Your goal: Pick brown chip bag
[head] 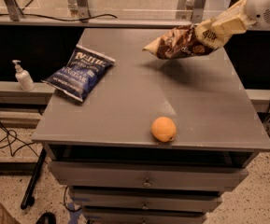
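The brown chip bag [179,43], crinkled and dark brown with tan edges, hangs in the air above the far right part of the grey cabinet top [125,111], casting a shadow below it. My gripper [208,34] comes in from the upper right on a white arm and is shut on the bag's right end.
A dark blue chip bag [80,72] with white lettering lies at the left of the top. An orange [164,129] sits near the front edge. A white pump bottle [22,76] stands on a ledge to the left. Drawers run below the top.
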Controlling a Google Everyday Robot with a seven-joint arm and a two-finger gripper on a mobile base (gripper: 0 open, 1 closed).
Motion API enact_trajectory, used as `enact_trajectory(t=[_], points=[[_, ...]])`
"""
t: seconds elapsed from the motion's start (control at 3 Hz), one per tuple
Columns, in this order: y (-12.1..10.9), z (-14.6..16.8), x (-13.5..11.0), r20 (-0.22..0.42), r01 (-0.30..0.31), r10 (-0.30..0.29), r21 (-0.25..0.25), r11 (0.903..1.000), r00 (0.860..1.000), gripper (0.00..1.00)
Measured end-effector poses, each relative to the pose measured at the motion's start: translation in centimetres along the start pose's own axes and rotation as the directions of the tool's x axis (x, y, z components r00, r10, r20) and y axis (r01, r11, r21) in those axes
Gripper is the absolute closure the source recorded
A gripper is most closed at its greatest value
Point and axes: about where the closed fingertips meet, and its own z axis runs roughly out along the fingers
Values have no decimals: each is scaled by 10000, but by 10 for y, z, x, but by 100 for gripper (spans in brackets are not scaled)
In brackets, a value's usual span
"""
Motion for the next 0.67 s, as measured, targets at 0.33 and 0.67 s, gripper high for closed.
enact_trajectory(t=[0.33, 0.67], points=[[5, -21, -29, 982, 317, -316, -1, 9995, 9947, 100], [5, -21, -29, 982, 317, -316, -2, 9995, 9947, 100]])
